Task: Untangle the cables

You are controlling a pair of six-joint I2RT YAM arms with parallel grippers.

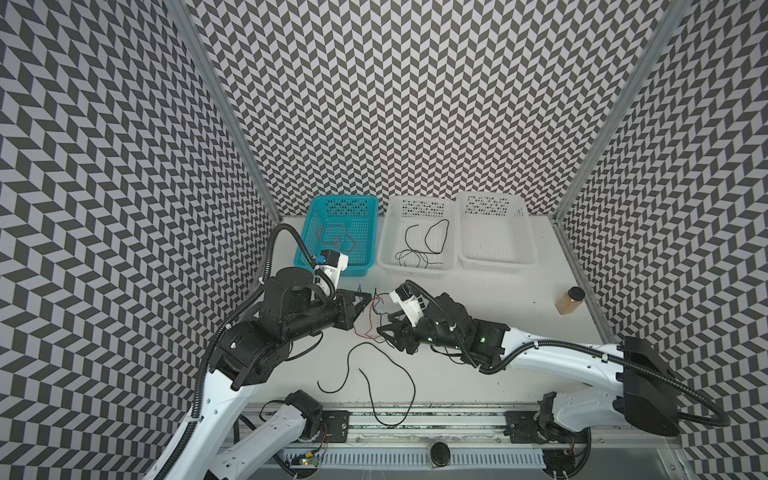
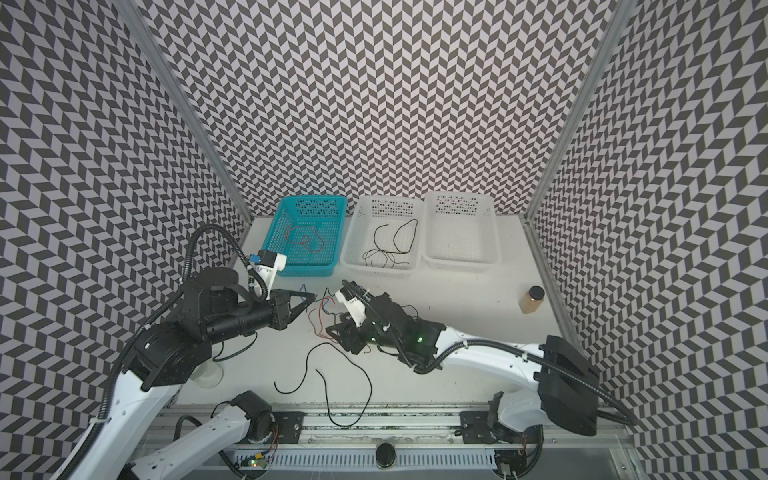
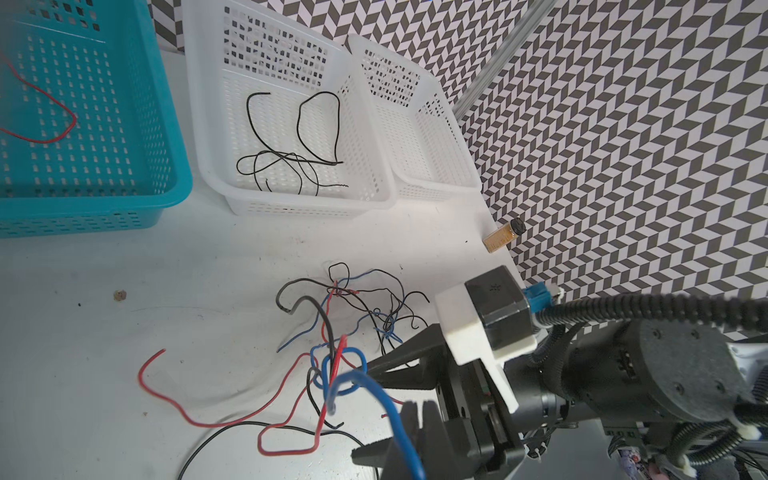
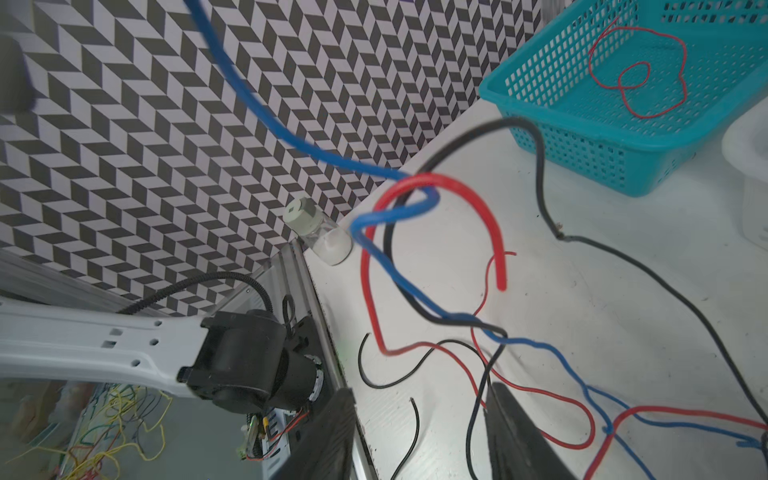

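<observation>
Precariously, left gripper (image 1: 368, 297) is clamping a blue cable (image 4: 395, 212) threading the knot (image 3: 332, 365), right gripper (image 4: 422, 399) gaping half-wide; tugging could be cinching it tighter.

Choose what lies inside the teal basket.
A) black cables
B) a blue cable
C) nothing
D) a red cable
D: a red cable lies looped on the floor of the teal basket; the black cables are in the white basket beside it.

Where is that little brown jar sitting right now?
In both top views the brown jar stands upright by the table's right edge, nearer the camera than the rightmost white basket.
</observation>
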